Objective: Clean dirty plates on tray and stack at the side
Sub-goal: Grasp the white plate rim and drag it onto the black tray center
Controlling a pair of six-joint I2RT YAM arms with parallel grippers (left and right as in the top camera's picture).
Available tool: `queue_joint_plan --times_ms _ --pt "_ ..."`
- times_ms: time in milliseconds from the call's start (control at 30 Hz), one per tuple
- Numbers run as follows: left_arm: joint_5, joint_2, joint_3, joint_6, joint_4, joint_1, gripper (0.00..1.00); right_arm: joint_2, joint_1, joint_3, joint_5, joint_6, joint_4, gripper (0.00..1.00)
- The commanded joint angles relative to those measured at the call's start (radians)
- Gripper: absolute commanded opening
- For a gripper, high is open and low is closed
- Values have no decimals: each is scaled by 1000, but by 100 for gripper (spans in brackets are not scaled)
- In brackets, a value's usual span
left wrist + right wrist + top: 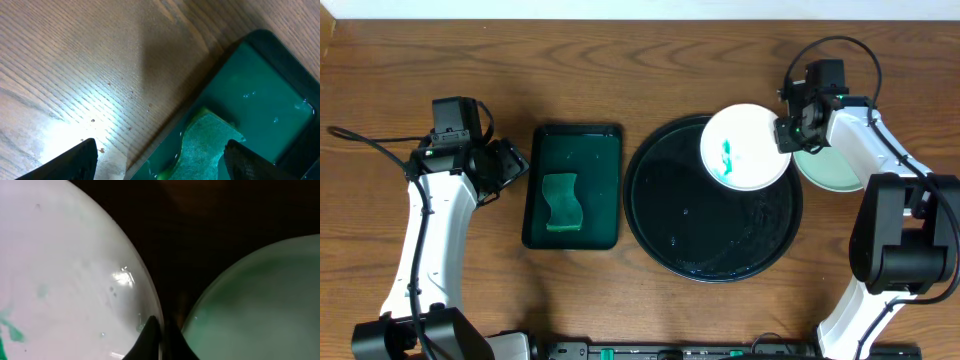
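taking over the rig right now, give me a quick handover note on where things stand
Left pincer: open, empty, at the left edge of the dark green tray that holds the sponge.
Right pincer: shut on the rim of the white plate.
White plate: green smear on it, over the black tray's far right rim.
Mint plate: on the table right of the black tray, looks smear-free.
Done: one plate set aside.
Left: wipe the white plate, stack it on the mint plate.

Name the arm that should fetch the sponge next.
Left, probably: the left jaws stand open beside the small green tray holding the sponge, while the right jaws are shut on the white plate's rim.
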Motion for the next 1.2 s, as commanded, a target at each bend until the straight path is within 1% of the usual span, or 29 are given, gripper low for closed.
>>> queue_joint_plan --times_ms 0,133,300,500,600,767,967,1167 --pt "-12 -3 17 -4 -2 5 81 -20 8 17 10 20 -8 1" --pt "-12 -3 17 -4 -2 5 81 -79 13 17 -61 95 -35 1" --pt "-12 -3 17 -4 -2 5 81 -142 30 17 -174 148 -128 1" --pt "-12 -3 17 -4 -2 5 81 -150 65 16 -196 196 -266 1" --pt "-12 -3 17 -4 -2 5 81 -150 79 16 -196 230 -295 1" --pt "-12 -3 17 -4 -2 5 81 -150 87 14 -195 270 -290 1" --pt "-12 -3 17 -4 -2 5 81 -150 87 -7 -191 269 -244 1" --pt "-12 -3 17 -5 -2 5 81 -150 87 -104 -166 269 -161 1"
